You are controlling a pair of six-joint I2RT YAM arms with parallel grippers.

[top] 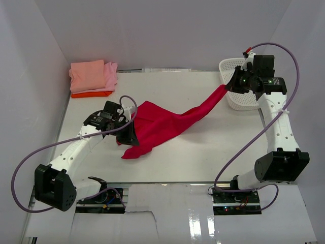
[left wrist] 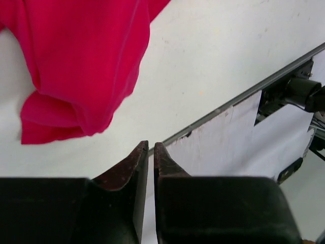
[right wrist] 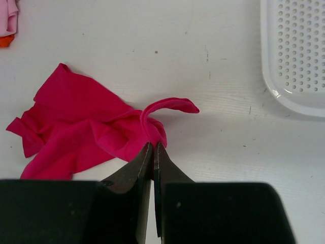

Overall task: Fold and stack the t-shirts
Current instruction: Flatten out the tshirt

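1. Top external view: the red t-shirt (top: 162,124) lies crumpled across the middle of the tabletop (top: 203,157). One end is drawn up and to the right, toward the white basket (top: 244,101) in the far right corner.
2. The right gripper (top: 232,84) is clenched on that raised end, just in front of the basket.
3. Right wrist view: the jaws pinch a twisted fold of red cloth at their tips, and the rest of the shirt spreads over the tabletop beyond.
4. The left gripper (top: 129,136) hovers well above the shirt's near left edge.
5. Left wrist view: its jaws stand a narrow slit apart, holding nothing, and the shirt's hem lies clear of the tips.
6. In the far left corner is a folded stack. The salmon-pink t-shirt (top: 87,75) is on top, the light pink t-shirt (top: 110,73) shows at its right edge, and the orange t-shirt (top: 91,94) is underneath.
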